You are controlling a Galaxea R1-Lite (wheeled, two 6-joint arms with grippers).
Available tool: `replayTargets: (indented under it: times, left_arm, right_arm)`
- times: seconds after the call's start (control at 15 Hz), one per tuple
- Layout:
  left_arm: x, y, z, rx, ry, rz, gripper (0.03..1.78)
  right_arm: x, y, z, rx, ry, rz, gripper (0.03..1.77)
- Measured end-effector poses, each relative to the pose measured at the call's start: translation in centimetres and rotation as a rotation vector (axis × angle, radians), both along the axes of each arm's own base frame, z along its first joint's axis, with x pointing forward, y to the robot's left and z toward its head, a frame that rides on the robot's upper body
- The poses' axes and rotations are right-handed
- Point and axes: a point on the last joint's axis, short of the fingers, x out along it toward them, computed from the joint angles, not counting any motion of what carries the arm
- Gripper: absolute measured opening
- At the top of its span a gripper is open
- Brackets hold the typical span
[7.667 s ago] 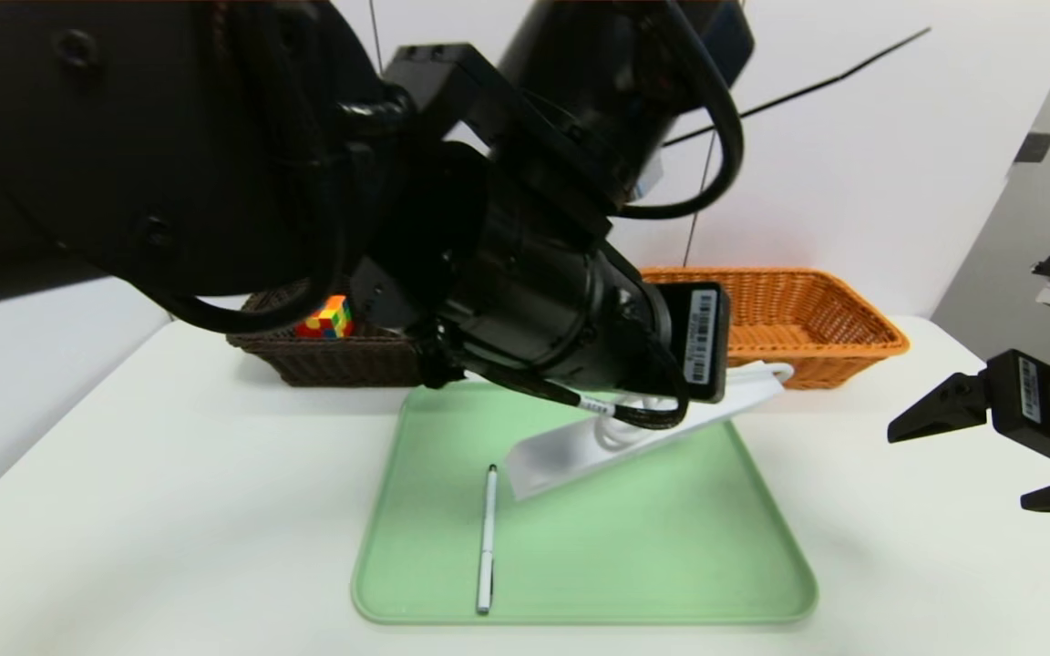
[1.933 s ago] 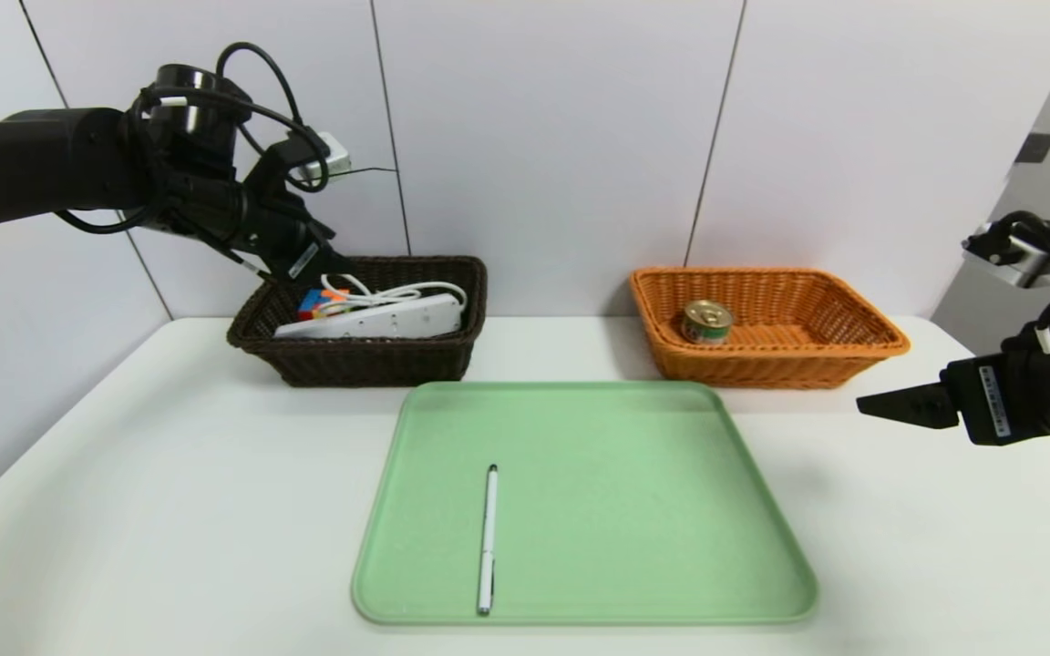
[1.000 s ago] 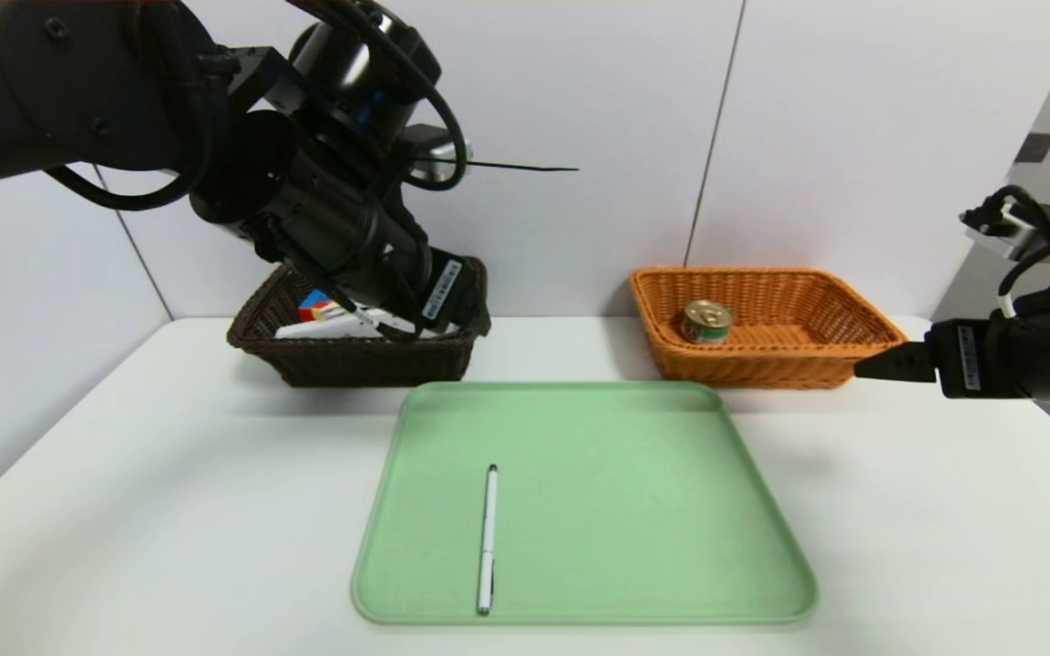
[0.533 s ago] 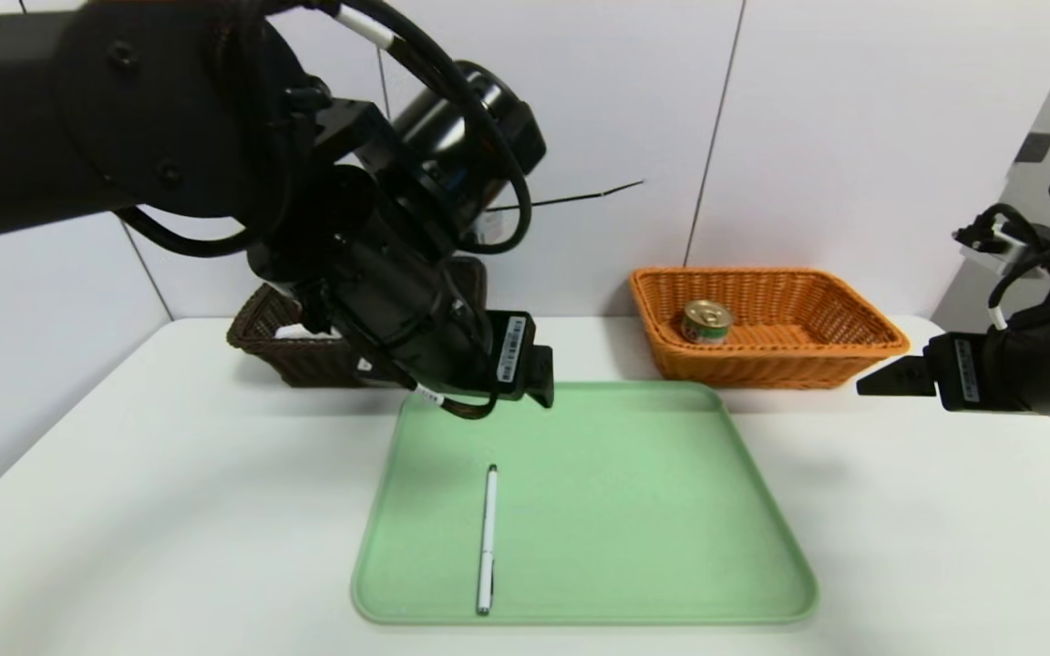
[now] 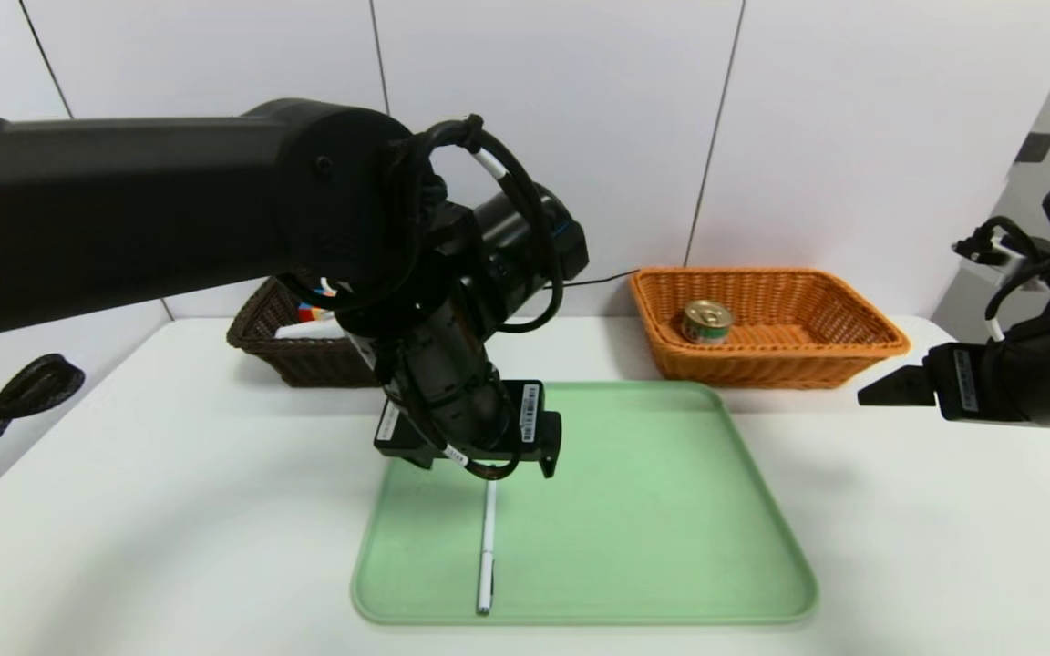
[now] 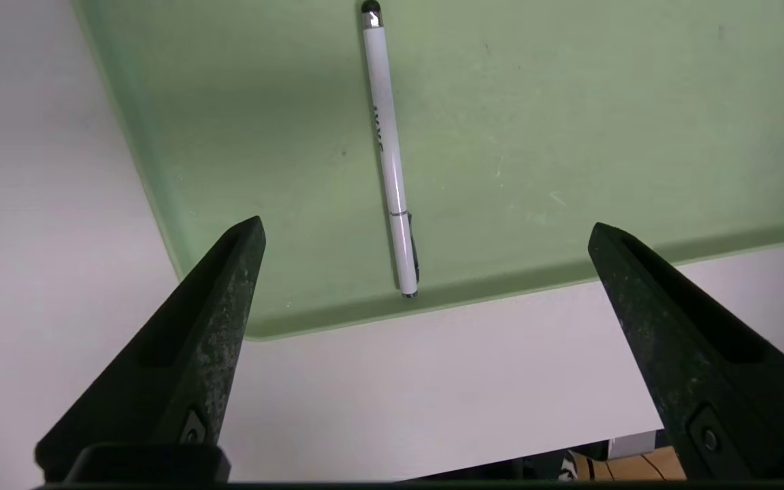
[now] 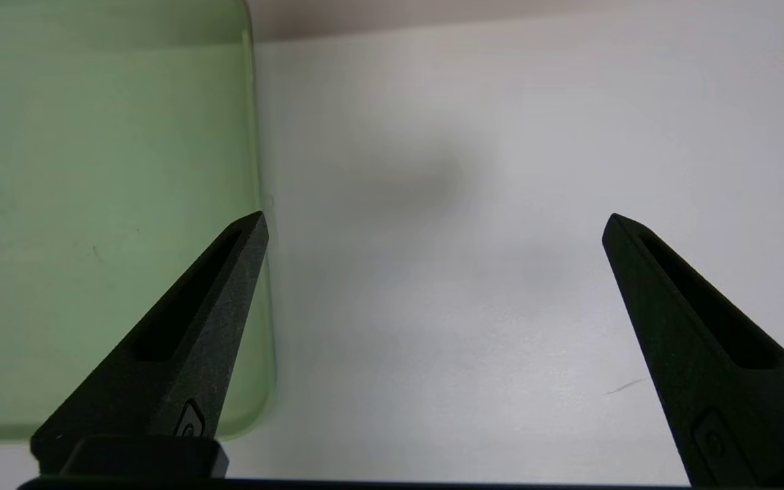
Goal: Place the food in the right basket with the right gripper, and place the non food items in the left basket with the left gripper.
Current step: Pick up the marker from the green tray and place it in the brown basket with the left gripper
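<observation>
Head view, centre of frame: the left claw (image 5: 479, 456) hangs over the far part of the green tray (image 5: 671, 547), aimed steeply down, because the slim white pen (image 5: 486, 547), the last non-food item outside a basket, lies lengthwise on the tray's left half just below it. Its two pointed fingers stand spread wide and hold nothing; judged from this pose, the step in hand is the approach to the pen, with the fingers set to either side of the barrel.

Upper left of centre, the dark brown left basket (image 5: 306, 360) is mostly hidden by the arm; a corner of the puzzle cube (image 5: 308, 312) and a strip of white, probably the power strip, show inside. At upper right, the orange right basket (image 5: 789, 364) holds the tin can (image 5: 705, 321), so the food part appears done. The right claw (image 5: 880, 394) is parked at the right edge above the white table (image 5: 169, 510), spread wide and empty.

The left wrist view alone shows the gap between the fingers (image 6: 208, 320) and the whole pen (image 6: 390, 163), with its clip near the tray rim (image 6: 160, 224); the head view shows just the fingertips below the gripper. The right wrist view shows only the tray's edge (image 7: 259, 136) and bare table between its fingers (image 7: 201, 306), which confirms that nothing is held.
</observation>
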Motion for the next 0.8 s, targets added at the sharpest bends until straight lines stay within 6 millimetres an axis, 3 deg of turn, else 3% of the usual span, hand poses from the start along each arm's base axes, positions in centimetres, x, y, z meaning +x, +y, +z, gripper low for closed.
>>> replayTargets:
  times: [0.8]
  left_arm:
    - [1.3, -1.6, -3.3, 0.036, 0.088, 0.023, 1.69]
  right_arm:
    - [-0.2, -0.2, -0.7, 0.004, 0.024, -0.016, 1.70]
